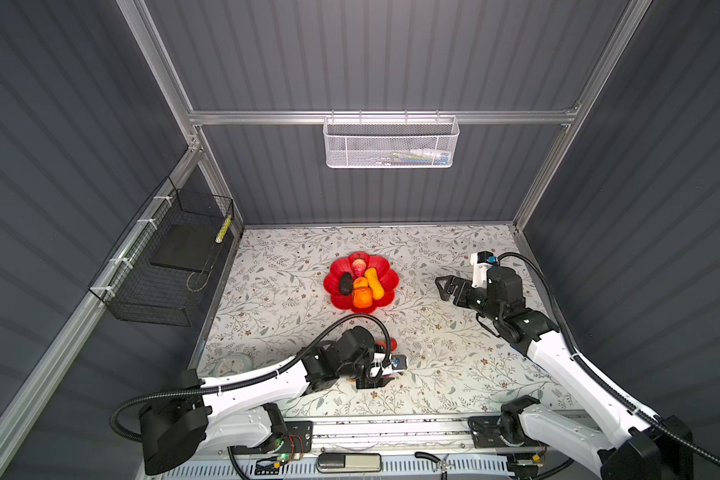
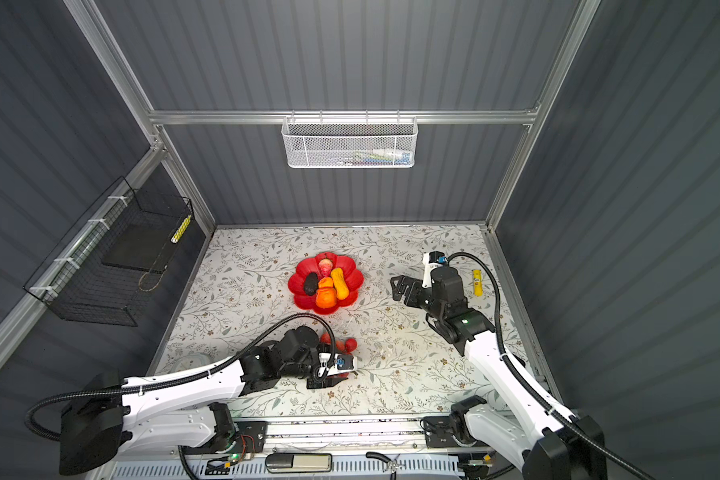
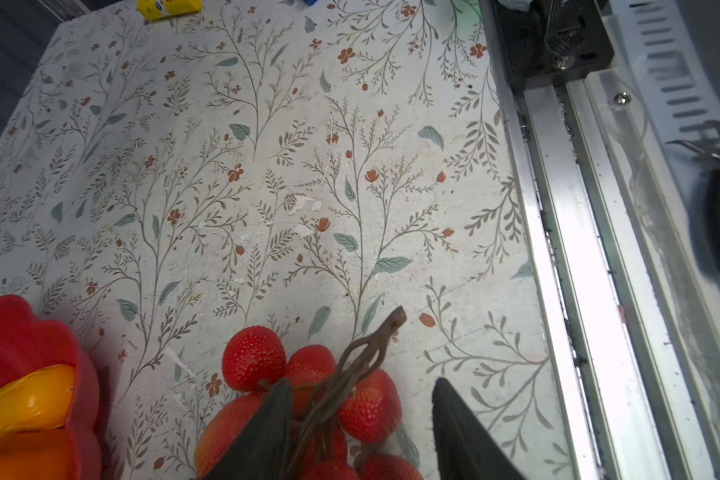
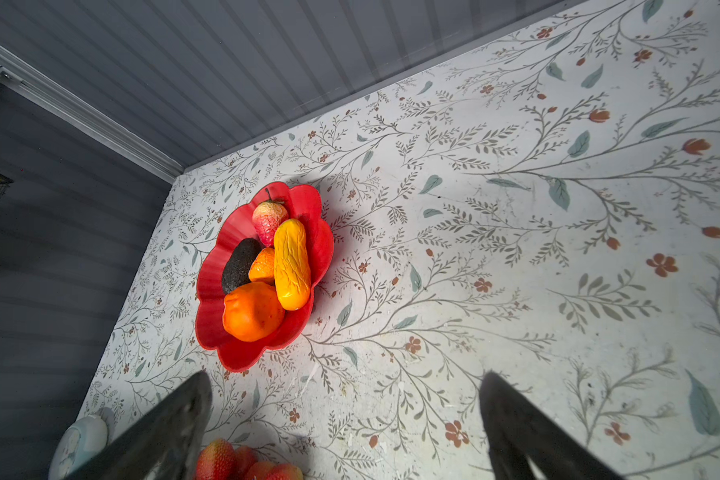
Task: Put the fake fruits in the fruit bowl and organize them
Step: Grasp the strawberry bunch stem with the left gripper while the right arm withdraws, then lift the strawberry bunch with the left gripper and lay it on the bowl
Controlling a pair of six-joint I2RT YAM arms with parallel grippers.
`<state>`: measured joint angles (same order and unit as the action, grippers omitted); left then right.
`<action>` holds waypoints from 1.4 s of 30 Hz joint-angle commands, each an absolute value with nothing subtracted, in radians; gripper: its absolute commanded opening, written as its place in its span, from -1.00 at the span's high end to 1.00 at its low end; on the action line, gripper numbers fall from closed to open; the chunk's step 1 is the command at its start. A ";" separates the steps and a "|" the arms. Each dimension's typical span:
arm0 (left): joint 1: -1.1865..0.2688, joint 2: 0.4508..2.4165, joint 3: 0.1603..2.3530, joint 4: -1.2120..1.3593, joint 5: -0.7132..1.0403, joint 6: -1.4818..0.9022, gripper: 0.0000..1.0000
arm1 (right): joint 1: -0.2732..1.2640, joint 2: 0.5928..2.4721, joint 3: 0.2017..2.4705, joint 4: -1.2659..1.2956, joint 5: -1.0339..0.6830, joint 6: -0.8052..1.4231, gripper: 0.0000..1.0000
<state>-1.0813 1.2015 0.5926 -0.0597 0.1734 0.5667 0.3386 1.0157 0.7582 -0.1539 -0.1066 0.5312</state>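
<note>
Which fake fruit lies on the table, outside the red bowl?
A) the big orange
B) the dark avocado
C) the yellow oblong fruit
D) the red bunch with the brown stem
D: the red bunch lies on the table between the open jaws of the left gripper; the other three sit in the red bowl.

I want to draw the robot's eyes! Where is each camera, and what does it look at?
Top views: high overhead, looking down on the table; left arm and right arm show.
Left wrist: low over the red bunch; left gripper shows.
Right wrist: facing the fruit bowl; right gripper shows.
Shared: both wrist views catch the fruit bowl and red bunch.
</note>
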 commanded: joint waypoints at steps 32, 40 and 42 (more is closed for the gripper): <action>-1.118 1.397 0.717 0.086 -0.054 0.552 1.00 | 0.302 0.986 0.721 -0.158 -0.132 0.548 -0.98; -1.111 1.274 0.904 -0.048 -0.234 0.428 1.00 | 0.298 0.989 0.735 -0.165 -0.135 0.546 -0.98; -1.088 1.296 1.011 -0.178 -0.279 0.408 1.00 | 0.296 0.984 0.738 -0.174 -0.134 0.543 -0.98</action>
